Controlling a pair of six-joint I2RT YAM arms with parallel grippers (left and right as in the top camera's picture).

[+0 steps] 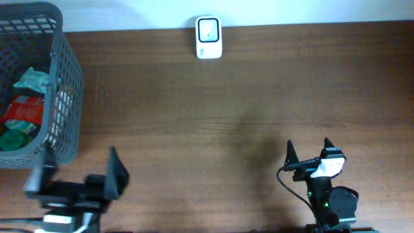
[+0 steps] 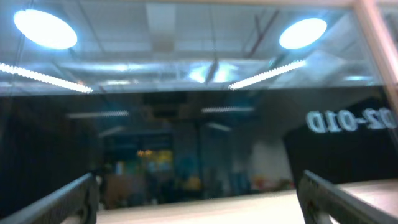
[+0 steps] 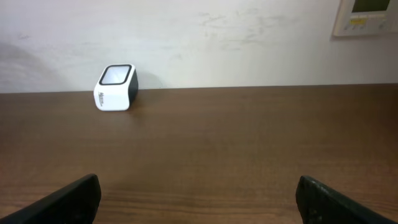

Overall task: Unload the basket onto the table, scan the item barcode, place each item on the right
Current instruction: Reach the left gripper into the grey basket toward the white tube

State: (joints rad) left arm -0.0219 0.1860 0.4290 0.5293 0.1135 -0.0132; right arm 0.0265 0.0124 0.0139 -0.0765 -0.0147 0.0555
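At the near edge of one brown wooden table (image 1: 226, 97) are two arms, one on each side, the left moving and the right still, and both hold nothing. The left gripper (image 1: 77, 173) is raised just in front of the basket with its two black fingers spread wide. The right gripper (image 1: 308, 152) stands well apart from it on the other side, its two fingers likewise parted, over bare wood.

One grey plastic mesh basket (image 1: 68, 77) occupies the far left corner of the table. Inside it lie the items: one crumpled pale-green packet (image 1: 31, 79) toward the back, one red packet (image 1: 22, 110) in the middle, and one dark green packet (image 1: 10, 139) nearest the front. At least three can be counted; whether more lie beneath them cannot be told, and no barcode is legible.

One small white barcode scanner with a dark window (image 1: 208, 37) stands at the far edge of the table, about midway along it and against the pale wall, well apart from the basket and from both grippers. The right wrist camera shows it to the left of centre, far beyond the open fingers.

The left wrist camera points upward past its spread fingers (image 2: 62, 202) at a blurred ceiling with two round lamps (image 2: 45, 28).
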